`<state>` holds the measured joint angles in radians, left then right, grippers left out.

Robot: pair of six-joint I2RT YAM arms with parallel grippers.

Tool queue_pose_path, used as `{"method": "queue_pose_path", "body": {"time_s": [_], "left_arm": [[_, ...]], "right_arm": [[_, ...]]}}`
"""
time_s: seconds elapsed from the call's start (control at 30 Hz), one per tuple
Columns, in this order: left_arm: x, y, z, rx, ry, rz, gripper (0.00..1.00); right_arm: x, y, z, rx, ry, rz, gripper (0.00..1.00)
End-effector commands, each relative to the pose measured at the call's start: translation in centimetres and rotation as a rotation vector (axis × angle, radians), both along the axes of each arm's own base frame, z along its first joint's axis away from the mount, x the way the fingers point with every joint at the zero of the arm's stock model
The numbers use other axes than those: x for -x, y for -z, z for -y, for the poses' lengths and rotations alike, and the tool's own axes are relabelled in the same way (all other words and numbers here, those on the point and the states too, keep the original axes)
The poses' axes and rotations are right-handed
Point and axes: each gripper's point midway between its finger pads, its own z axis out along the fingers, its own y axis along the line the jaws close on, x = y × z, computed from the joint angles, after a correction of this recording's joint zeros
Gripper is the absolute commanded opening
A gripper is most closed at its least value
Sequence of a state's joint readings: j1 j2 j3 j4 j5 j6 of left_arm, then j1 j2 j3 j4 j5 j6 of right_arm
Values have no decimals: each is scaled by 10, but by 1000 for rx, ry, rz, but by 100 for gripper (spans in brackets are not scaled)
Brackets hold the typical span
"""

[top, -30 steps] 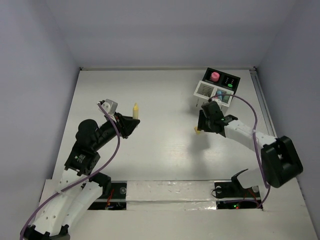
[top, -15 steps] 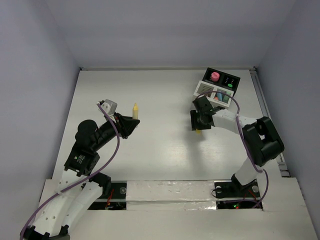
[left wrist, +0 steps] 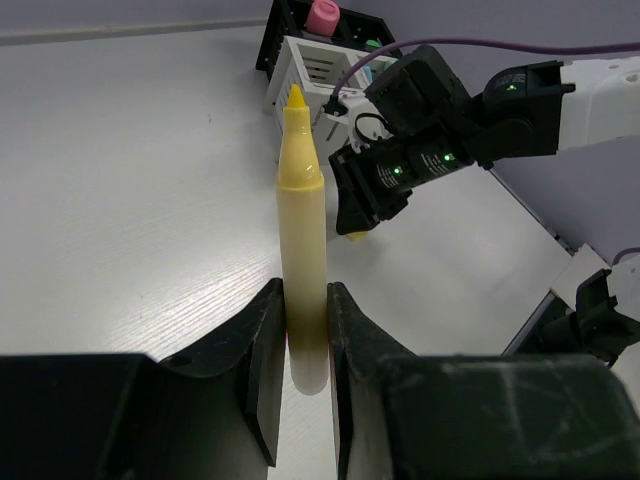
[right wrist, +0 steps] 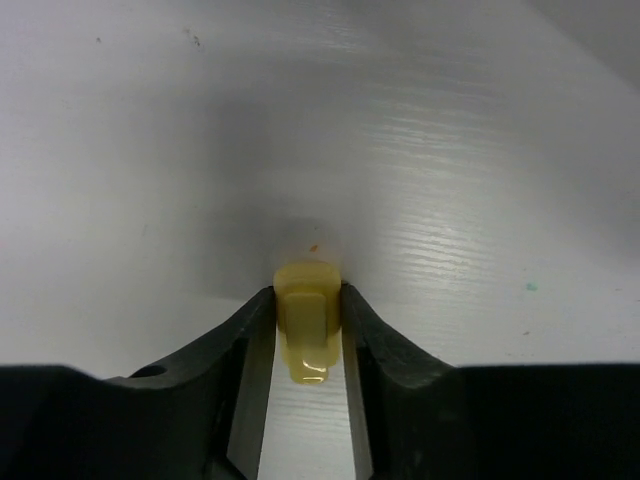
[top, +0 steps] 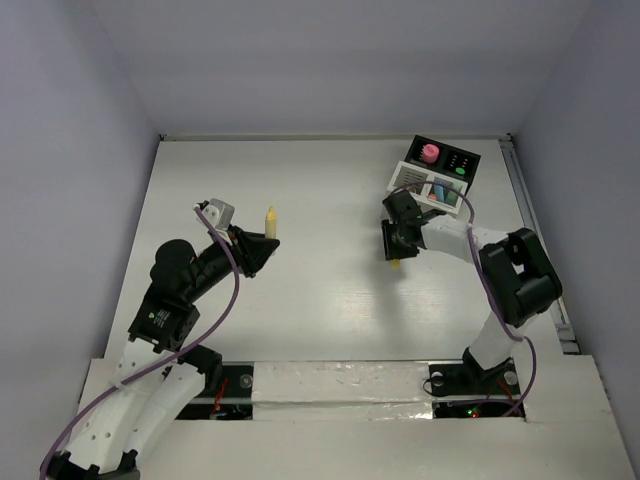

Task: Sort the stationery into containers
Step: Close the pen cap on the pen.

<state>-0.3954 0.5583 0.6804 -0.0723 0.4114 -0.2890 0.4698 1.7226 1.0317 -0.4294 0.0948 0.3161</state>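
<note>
So, the white table (top: pixel 320 310) is boxed in by grey walls (top: pixel 70 150) on the left, far and right sides; only the near edge, where the arm bases sit, is unwalled. There's a big bare stretch across the middle and far left. The left gripper (top: pixel 262 240) sits left of centre, its fingers (left wrist: pixel 262 340) pinching the lower barrel of a pastel yellow plastic pen (top: pixel 269 222). The pen's long axis runs upright, pointed end up, crosswise to the fingers. The right gripper (top: pixel 394 252) is right of centre, aimed down at the table. Its fingers (right wrist: pixel 250 340) are pressed against both sides of a small pale yellow plastic chunk (right wrist: pixel 307 315), whose long axis lies along the fingers. I can't tell if the chunk rests on the surface or sits just off it. The white slatted plastic box (top: pixel 408 178) is at the far right, just beyond the right gripper, joined on its far side to a black box (top: pixel 468 158). A pink-capped bottle (top: pixel 429 152) stands upright in the black box, and coloured items (top: pixel 441 191) fill one compartment of the white box. The right forearm and its purple cable (top: pixel 490 215) run just beside the white box's near corner. Room is tight between the boxes and the right wall.
</note>
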Motion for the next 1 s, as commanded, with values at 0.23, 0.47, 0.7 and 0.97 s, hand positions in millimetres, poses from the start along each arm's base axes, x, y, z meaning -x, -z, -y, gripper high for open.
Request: {"method": "queue_pose_path", "body": {"time_s": [0.23, 0.47, 0.7, 0.97], "left_arm": [[1, -11, 3, 12, 26, 42, 0], [1, -4, 12, 13, 73, 11, 0], [-5, 4, 13, 0, 67, -19, 0], [-12, 13, 16, -13, 67, -54, 0]], "right_arm": [[-11, -32, -27, -106, -41, 72, 9], [-9, -208, -130, -535, -134, 508, 11], [0, -343, -169, -951, -49, 813, 10], [11, -377, -206, -1074, -66, 877, 11]]}}
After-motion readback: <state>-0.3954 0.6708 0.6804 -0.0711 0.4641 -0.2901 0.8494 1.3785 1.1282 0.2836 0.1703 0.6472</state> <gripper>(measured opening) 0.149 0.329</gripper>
